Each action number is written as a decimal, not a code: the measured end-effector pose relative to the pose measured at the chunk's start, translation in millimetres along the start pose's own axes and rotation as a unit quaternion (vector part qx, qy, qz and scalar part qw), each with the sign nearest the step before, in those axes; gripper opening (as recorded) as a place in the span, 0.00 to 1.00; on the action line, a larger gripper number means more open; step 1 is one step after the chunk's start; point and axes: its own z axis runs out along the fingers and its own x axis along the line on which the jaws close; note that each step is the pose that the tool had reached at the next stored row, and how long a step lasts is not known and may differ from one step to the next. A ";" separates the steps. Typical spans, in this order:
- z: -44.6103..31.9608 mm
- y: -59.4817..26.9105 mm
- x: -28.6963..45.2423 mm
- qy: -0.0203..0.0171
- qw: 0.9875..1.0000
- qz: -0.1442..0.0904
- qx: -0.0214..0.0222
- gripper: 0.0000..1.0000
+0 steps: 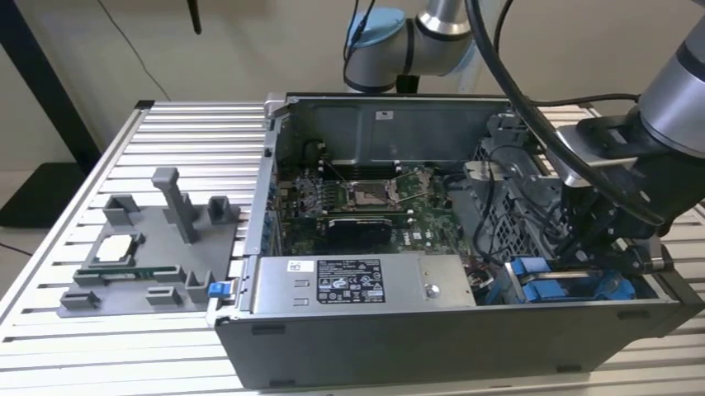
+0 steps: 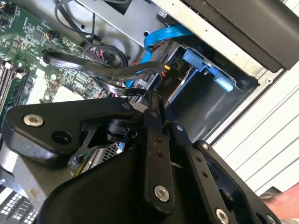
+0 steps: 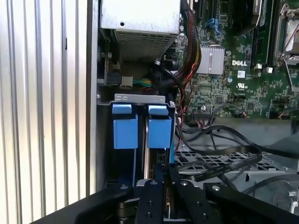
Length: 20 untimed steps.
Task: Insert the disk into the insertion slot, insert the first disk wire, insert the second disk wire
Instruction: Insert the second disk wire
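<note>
Computer case lies on its side on the ribbed tabletop, open face up, so the drive bay can be reached from above. Arm is lowered into the corner of the case at the exterior view's right, gripper directly over the insertion slot. The disk sits down in that slot; its blue carrier tabs stand side by side just under the metal lip, which suggests it is seated or nearly so. Fingers look drawn close together around something thin and dark at the disk's back edge, probably a connector; I cannot tell for certain what they grip. A flat black cable loops loose just beside the bay, within reach of the disk's sockets. Grey parts tray rests well apart on the tabletop.
</note>
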 end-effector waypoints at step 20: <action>-35.7 -1.3 -4.1 -0.007 1.000 0.000 0.000 1.00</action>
